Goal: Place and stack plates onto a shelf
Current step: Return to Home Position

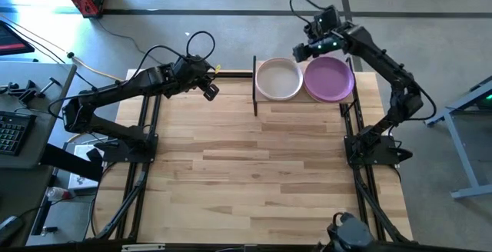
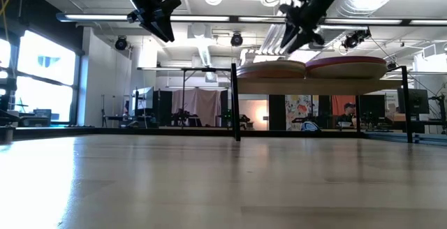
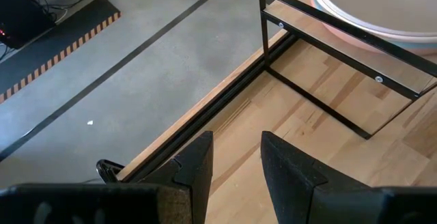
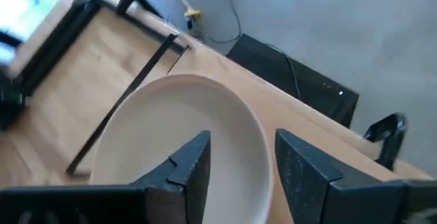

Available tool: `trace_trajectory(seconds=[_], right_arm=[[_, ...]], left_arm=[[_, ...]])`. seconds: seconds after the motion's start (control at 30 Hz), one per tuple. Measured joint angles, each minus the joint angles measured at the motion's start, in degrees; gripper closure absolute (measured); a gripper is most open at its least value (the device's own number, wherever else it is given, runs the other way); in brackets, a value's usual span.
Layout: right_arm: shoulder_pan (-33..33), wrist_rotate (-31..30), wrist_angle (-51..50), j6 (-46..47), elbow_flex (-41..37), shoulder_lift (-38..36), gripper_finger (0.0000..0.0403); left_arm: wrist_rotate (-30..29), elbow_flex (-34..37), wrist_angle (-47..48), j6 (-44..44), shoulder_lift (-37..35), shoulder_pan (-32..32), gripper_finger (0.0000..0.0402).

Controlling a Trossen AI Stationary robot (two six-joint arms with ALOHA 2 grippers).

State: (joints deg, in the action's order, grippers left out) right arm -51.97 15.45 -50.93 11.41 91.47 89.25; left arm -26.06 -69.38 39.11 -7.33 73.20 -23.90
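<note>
Plates: sat in two stacks side by side on the shelf (image 1: 254,91), a white plate (image 1: 278,79) topmost on one, a purple plate (image 1: 329,78) topmost on the other, rims touching or nearly so.
Shelf position: stood at the far edge of the table (image 1: 254,175), between the two arms; none of the plates seen on the tabletop itself.
Likely handling: judged stiff and shallow, light enough for one gripper; matte finish probably gave fair grip; possibly chippable if knocked against the black frame.
Where to take hold: judged best at the raised rim, one finger inside the lip and one beneath; with plates nested, little room under the top rim, as the left wrist view suggested.
Left gripper (image 1: 209,91): hung in the air beside the shelf's end, well above the table; fingers (image 3: 198,162) parted by a narrow gap, nothing between them, touching nothing.
Right gripper (image 1: 300,51): hovered above the far rim of the white plate, clear of it; fingers (image 4: 194,159) spread apart, empty, the plate's bowl visible through the gap in the right wrist view.
Task state: judged still under way, the plates still in two stacks.
</note>
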Motion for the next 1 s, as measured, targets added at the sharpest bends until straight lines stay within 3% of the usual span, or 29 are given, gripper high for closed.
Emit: trace_trajectory(seconds=[0.2,0.37,0.67,0.9,1.0], right_arm=[[3.3,0.0,-10.6,-8.7,5.4,-1.4,0.0261],[7.2,-3.6,-9.6,-7.3,-2.9,-8.3,0.0261],[13.8,-1.2,8.1,3.3,-24.0,-25.2,0.0261],[20.0,-0.9,24.9,7.1,-36.0,-35.8,0.0261],[21.8,-0.8,31.2,8.2,-39.8,-39.0,0.0261]], left_arm=[[0.0,0.0,0.0,0.0,0.0,0.0,0.0291],[0.0,0.0,0.0,0.0,0.0,0.0,0.0291],[0.0,0.0,0.0,0.0,0.0,0.0,0.0291],[0.1,0.0,0.0,0.0,0.0,0.0,0.0291],[3.2,0.0,0.2,0.0,0.0,0.8,0.0291]])
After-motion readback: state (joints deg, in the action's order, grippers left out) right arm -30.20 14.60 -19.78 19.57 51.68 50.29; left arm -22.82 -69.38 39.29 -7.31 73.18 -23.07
